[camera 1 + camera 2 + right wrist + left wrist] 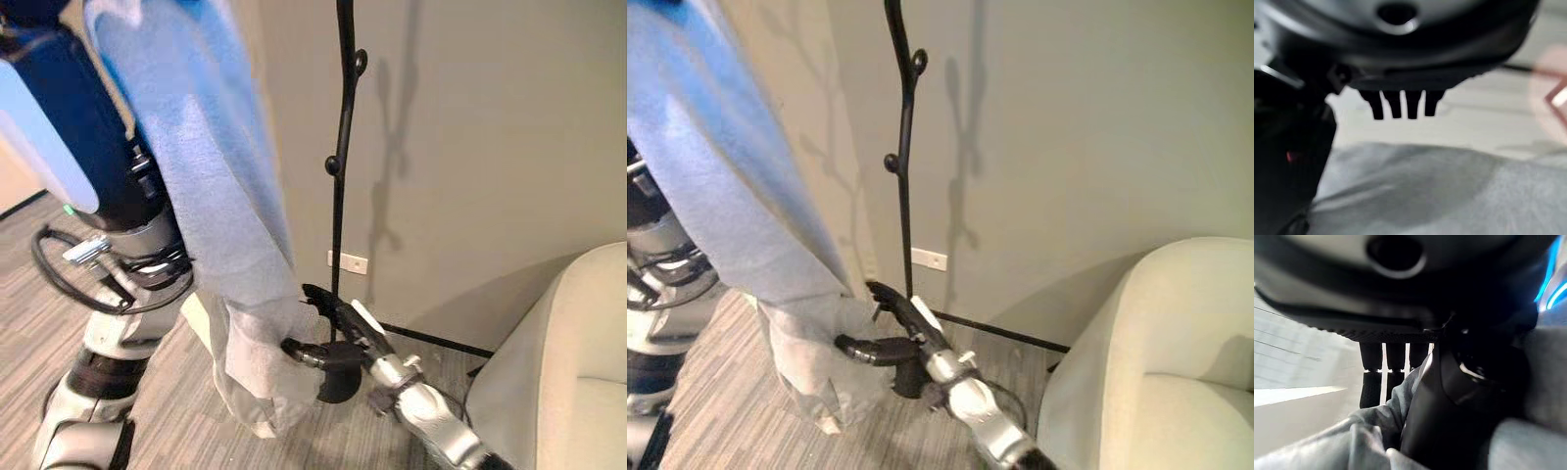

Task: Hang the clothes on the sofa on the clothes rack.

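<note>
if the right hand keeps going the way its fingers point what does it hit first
Most likely the blue-grey garment: the right hand points into its lower hanging part and looks already at the cloth. Depth is unclear.

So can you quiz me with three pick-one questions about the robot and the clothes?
1. Where is the sofa?
A. right of the clothes rack
B. left of the rack
C. behind the robot

2. What colour is the cloth?
A. red
B. light blue
C. black

3. What is the right hand doing?
A. resting on the sofa
B. gripping the rack pole
C. reaching to the cloth's lower end

Answers: 1 A, the cream sofa sits right of the black clothes rack. 2 B, the cloth hangs pale blue. 3 C, its dark fingers meet the cloth's bottom.
</note>
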Controlling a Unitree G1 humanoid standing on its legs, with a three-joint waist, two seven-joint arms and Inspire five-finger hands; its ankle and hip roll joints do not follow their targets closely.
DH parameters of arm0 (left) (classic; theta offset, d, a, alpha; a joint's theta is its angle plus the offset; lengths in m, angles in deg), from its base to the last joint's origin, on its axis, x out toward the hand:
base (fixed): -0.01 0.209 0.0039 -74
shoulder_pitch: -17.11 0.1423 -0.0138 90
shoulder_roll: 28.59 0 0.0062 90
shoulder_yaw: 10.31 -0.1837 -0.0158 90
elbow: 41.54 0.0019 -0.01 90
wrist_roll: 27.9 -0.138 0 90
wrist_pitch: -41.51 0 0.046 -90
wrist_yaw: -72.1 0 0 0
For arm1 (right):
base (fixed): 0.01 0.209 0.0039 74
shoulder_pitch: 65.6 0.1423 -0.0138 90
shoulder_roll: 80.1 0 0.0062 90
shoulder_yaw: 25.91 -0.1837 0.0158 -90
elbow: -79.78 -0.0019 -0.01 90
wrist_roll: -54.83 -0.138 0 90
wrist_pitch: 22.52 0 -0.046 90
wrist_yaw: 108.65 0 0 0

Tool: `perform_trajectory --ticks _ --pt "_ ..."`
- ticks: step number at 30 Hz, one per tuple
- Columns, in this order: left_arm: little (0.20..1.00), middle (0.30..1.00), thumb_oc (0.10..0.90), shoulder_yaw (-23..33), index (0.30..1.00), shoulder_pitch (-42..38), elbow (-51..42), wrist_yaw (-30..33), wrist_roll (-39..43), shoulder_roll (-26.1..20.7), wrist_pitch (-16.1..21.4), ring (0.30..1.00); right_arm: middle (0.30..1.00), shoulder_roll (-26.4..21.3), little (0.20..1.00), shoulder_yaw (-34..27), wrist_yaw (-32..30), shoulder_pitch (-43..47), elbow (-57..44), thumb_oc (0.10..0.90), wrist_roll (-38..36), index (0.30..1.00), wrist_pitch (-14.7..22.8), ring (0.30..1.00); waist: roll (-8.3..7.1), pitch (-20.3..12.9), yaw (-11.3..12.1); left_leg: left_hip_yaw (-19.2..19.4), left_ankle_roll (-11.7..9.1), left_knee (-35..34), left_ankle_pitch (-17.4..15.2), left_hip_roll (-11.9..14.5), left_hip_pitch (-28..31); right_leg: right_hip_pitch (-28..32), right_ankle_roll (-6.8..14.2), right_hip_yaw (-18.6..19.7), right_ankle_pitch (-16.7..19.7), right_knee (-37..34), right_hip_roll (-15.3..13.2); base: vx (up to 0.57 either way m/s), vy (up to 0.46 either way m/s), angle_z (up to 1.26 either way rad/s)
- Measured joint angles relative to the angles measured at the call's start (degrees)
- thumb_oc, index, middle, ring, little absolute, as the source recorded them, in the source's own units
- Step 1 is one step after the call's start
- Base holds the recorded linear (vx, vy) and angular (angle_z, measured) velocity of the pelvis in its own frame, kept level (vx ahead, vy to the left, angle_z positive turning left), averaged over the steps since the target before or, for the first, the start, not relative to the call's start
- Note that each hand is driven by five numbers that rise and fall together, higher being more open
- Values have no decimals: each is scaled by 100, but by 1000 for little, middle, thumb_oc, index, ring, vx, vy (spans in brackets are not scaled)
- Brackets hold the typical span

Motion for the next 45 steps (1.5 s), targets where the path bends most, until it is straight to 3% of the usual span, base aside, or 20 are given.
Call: perform_trajectory --ticks 4,9,10,11,12,15,18,20,21,22,24,27,29,32,33,37,45 --pt "300 300 400 8 300 -229 -6 164 -1 117 36 300 900 110 900 358 -140 181 -22 800 245 900 66 900 323 -82 125 -45 3 0 1 -35 -23 13 25 -76 -21 0 -20 -5 -3 8" --pt "300 300 400 -34 300 -343 69 214 -6 215 36 300 900 132 900 599 -212 219 131 800 328 900 69 900 480 -75 109 -130 3 -1 2 -43 -43 17 31 -165 -35 0 -19 -4 5 5" --pt "300 300 400 -34 300 -345 80 219 -7 283 36 300 592 133 592 623 -211 219 217 595 326 592 69 592 481 -75 110 -145 3 -1 2 -46 -42 29 36 -192 -45 0 -18 2 16 9" --pt "300 300 400 -34 300 -345 86 233 -5 334 35 300 364 133 364 649 -211 219 288 442 323 364 69 364 480 -75 115 -154 3 -1 2 -46 -45 34 36 -205 -46 0 -17 7 16 6" --pt "300 300 400 -34 300 -344 89 235 -6 382 36 300 300 139 300 667 -202 219 359 400 317 300 70 300 476 -72 118 -157 3 -1 2 -51 -47 33 36 -208 -46 0 -19 8 16 3" --pt "300 300 400 -33 300 -344 90 235 -4 490 36 300 300 165 300 658 -203 177 495 400 174 300 68 300 439 -45 111 -177 3 -1 2 -58 -49 46 38 -225 -48 0 -20 1 3 1" --pt "300 300 400 -33 300 -344 246 242 10 495 39 300 300 175 300 626 -214 131 749 400 21 300 86 300 253 65 -20 -191 4 0 3 -59 -37 72 38 -233 -48 0 -17 7 17 2" --pt "300 300 400 -27 300 -344 325 242 20 458 38 300 300 131 300 296 -231 -104 758 400 24 300 86 300 167 113 -47 -179 4 -1 3 -59 -36 58 38 -227 -47 0 -22 15 45 -1" --pt "300 300 400 5 300 -332 312 239 19 148 39 300 300 -93 300 -310 -365 -700 497 400 51 300 140 300 92 152 -54 -173 4 -1 2 -62 -35 53 38 -224 -47 1 -26 35 61 -3" --pt "300 300 400 45 300 -332 310 238 21 -10 39 300 300 -241 300 -545 -475 -935 408 400 53 300 140 300 48 170 -70 -153 4 -1 2 -61 -34 52 38 -212 -47 1 -27 46 57 -2" --pt "300 300 400 113 300 -179 292 232 18 -395 56 300 300 -824 300 -1964 -1009 -1850 -228 400 323 300 144 300 -55 213 -258 -136 4 -3 -1 -69 -2 77 37 -204 -45 1 -37 61 59 -2" --pt "300 300 400 155 300 -179 232 291 5 -481 55 300 300 -819 300 -3149 -1900 -2053 -589 400 885 300 118 300 -97 228 -435 -126 10 -7 -9 -77 48 112 37 -177 -44 2 -50 43 32 -5" --pt "300 300 400 174 300 -179 189 472 4 -424 55 300 300 -816 300 -3578 -2674 -1956 -837 400 1108 300 118 300 -107 218 -493 -76 9 -5 -9 -56 78 103 30 -114 -37 2 -39 24 16 -13" --pt "300 300 400 318 300 -179 153 575 3 -350 52 300 300 -845 300 -3777 -3125 -1911 -1040 400 1469 300 78 300 -96 189 -491 -13 0 -6 -16 -35 96 101 24 -49 -33 1 -20 21 17 -12" --pt "300 300 400 458 300 -149 84 634 -2 -330 43 300 300 -855 300 -3906 -3407 -1918 -1303 400 1977 300 -76 300 -66 170 -488 -3 0 -7 -16 -21 90 94 19 -45 -30 1 -21 0 0 0" --pt "300 300 400 754 300 -50 -31 850 -19 -236 32 300 300 -918 300 -4102 -3992 -1886 -1925 400 2883 300 -288 300 -37 128 -449 0 1 -6 -18 -27 86 77 18 -48 -30 2 -26 0 0 0" --pt "300 300 400 1168 300 362 122 997 -111 -234 -95 300 300 -1589 300 -4440 -4503 -1300 -2499 400 4214 300 -657 300 -129 -25 -332 1 7 -9 -21 -28 83 81 17 -44 -29 2 -26 0 0 0"
